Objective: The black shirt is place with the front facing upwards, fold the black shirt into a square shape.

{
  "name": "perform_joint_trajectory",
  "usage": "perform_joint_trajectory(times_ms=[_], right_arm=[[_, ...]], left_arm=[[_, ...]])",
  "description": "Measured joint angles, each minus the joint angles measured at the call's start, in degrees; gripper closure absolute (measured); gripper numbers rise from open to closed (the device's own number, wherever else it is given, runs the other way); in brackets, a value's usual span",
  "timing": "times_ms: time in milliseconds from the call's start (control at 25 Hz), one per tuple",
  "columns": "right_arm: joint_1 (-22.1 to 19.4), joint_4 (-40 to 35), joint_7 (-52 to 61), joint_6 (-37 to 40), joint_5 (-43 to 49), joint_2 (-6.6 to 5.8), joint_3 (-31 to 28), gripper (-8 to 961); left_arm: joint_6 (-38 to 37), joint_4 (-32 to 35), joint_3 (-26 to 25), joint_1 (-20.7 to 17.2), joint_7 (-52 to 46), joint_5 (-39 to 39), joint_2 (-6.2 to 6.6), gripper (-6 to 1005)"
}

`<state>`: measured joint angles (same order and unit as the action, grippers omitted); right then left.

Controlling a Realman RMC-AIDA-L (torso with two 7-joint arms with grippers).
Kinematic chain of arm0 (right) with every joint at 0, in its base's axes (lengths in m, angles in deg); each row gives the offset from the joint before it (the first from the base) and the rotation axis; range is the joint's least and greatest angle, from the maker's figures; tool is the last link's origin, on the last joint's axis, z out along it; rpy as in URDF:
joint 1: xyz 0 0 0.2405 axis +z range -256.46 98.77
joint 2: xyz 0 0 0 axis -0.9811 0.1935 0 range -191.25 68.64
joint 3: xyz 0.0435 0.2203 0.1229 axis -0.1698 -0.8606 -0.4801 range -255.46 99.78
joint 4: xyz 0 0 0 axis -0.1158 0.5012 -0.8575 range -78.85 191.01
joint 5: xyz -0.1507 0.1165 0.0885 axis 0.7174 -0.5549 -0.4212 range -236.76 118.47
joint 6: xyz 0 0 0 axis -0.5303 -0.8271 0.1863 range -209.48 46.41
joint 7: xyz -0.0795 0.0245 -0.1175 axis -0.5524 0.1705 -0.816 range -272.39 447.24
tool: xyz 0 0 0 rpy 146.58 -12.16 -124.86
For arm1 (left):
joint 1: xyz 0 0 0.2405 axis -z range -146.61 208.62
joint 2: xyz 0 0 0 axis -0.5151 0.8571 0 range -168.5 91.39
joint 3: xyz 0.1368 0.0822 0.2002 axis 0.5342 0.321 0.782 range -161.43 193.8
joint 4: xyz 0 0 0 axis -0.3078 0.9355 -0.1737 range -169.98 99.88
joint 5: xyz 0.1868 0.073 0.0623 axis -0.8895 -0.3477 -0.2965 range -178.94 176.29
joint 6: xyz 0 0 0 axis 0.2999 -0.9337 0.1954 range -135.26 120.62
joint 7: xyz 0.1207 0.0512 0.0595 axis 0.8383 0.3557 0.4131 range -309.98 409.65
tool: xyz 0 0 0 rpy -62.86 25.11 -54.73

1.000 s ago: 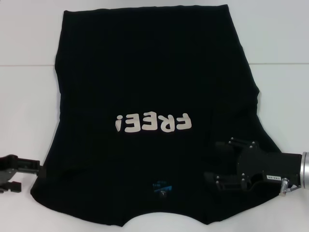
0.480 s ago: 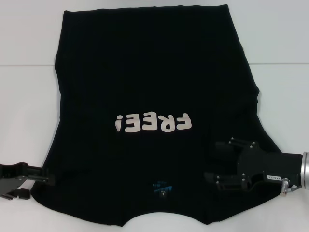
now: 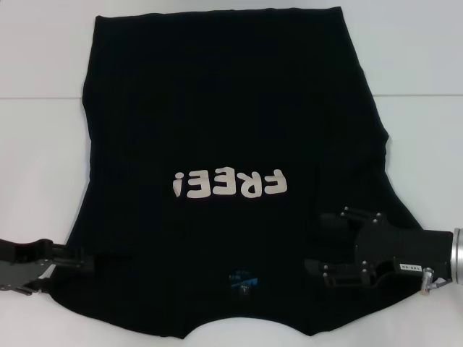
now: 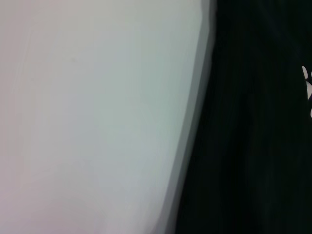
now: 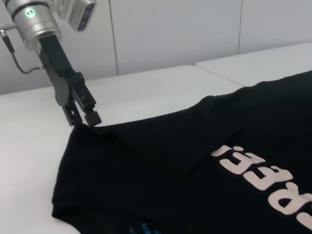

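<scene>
Both my pincers are low in frame: left gripper at the black shirt's sleeve edge, grip unclear; right gripper spread wide above the shirt.

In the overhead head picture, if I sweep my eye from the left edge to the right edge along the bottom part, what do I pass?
Left gripper at the black shirt's edge → small blue neck label → right gripper over the cloth, its arm running off the right edge.
</scene>
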<state>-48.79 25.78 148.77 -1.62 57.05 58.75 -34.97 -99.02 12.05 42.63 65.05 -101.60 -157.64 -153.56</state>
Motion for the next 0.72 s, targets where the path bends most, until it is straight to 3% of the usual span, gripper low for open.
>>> perform_joint_trajectory(times_ms=[600, 720], right_arm=[[-0.51, -0.52, 0.14, 1.42, -1.27, -0.15, -0.34, 36], [-0.61, -0.53, 0.15, 1.70, -1.46, -0.18, -0.34, 37]], left_arm=[[-0.29, -0.89, 2.83, 1.11, 1.26, -0.44, -0.30, 196], [-0.23, -0.67, 2.78, 0.93, 1.44, -0.13, -0.39, 317]])
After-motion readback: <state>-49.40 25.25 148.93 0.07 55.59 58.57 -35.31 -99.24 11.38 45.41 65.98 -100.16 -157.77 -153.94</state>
